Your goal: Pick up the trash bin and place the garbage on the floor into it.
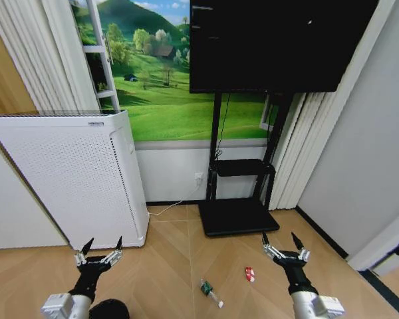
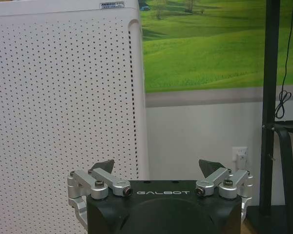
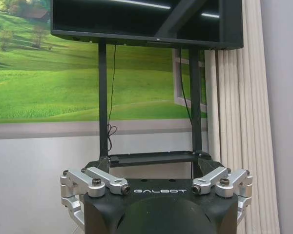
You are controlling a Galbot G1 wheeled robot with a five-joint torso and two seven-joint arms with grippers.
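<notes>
Bare wood floor [image 1: 166, 266] betw white appliance [image 1: 73, 173] at 10 o'clock & TV stand [image 1: 236, 216] at 1; left gripper [image 1: 100, 251] & right gripper [image 1: 283, 244] both raised fwd, jaws apart, empty.

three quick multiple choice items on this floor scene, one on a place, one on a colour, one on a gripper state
1. Where does the clear plastic bottle with green label lie?
A. on the wooden floor between the two arms
B. on the black stand's shelf
C. atop the white appliance

2. What colour is the small crumpled item right of the bottle?
A. blue
B. red and white
C. yellow

3. How are the left gripper and right gripper?
A. both open, empty
B. both shut
C. left holds the bottle

Key: A, floorboards surround it; B, red and white show; A, fingers spread apart.
</notes>
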